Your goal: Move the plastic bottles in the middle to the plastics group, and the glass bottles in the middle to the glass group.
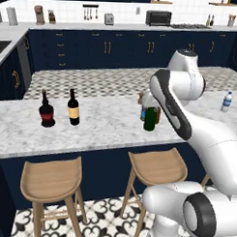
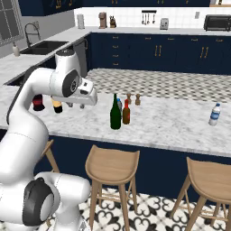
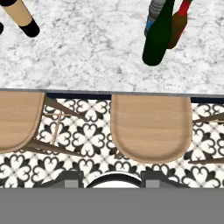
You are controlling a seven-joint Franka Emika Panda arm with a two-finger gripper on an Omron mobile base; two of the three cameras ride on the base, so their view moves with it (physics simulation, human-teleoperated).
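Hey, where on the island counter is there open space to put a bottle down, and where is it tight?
Bare marble lies between the yellow-label wine bottle and the green bottle, and again between the amber bottle and the water bottle. It is crowded in the middle: green, amber and bluish bottle stand bunched, the two wooden shakers just behind.

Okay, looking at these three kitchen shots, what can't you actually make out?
- Small bluish bottle: mostly hidden behind the green bottle in the right base view.
- Two wine bottles: necks and labels covered by the arm in the right base view.
- Brown bottle: top cut off by the hand view's upper edge.
- Water bottle: label too small to read.
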